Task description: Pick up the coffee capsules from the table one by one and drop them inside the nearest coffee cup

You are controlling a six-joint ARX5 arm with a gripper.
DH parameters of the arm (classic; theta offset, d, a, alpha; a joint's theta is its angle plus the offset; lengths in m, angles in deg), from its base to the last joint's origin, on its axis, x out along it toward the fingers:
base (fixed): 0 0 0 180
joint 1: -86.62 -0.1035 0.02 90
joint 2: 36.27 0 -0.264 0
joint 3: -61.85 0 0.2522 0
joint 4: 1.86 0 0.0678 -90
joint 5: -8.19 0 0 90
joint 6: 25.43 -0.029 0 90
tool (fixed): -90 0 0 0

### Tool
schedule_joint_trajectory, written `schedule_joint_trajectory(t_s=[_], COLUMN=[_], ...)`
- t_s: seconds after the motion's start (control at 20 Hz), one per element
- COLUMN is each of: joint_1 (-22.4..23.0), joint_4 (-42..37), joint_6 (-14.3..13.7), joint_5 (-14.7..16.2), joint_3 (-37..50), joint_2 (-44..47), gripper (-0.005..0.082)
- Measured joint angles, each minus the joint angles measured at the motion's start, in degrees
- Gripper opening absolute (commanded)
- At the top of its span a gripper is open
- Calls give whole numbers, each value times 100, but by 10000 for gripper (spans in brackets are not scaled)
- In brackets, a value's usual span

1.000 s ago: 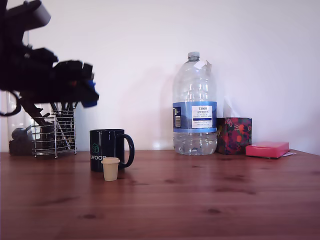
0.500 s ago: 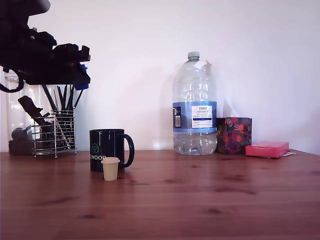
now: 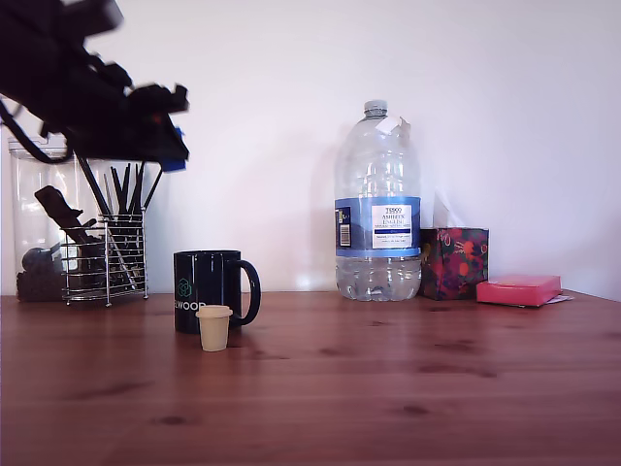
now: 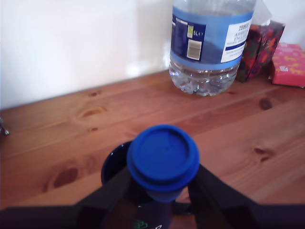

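Where one mug (image 3: pixel 208 289) stands, two capsules (image 4: pixel 163 157).

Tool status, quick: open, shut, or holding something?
Tool: closed on the bright blue plastic coffee capsule, held above the glossy black mug.

Even, soft daylight; white wall (image 3: pixel 291 97) near overexposed. Arm (image 3: pixel 87 87) a dark, slightly blurred silhouette. Bottle (image 3: pixel 377 204) glints, possibly window light. Faint shadows on the table (image 3: pixel 388 388).
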Motion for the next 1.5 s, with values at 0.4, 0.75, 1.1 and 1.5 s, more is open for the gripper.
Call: schedule_joint_trajectory(t_s=[0.4, 0.75, 1.1, 1.5], joint_1=[-101, -164, -173, -173], joint_4=[1530, 2763, 2933, 2935], joint_6=[0, -2, 0, -151], joint_5=[238, 269, 269, 269], joint_3=[-1921, -2870, -2920, -2920], joint_2=[1329, 1996, 2002, 2002], gripper=[191, 191, 259, 670])
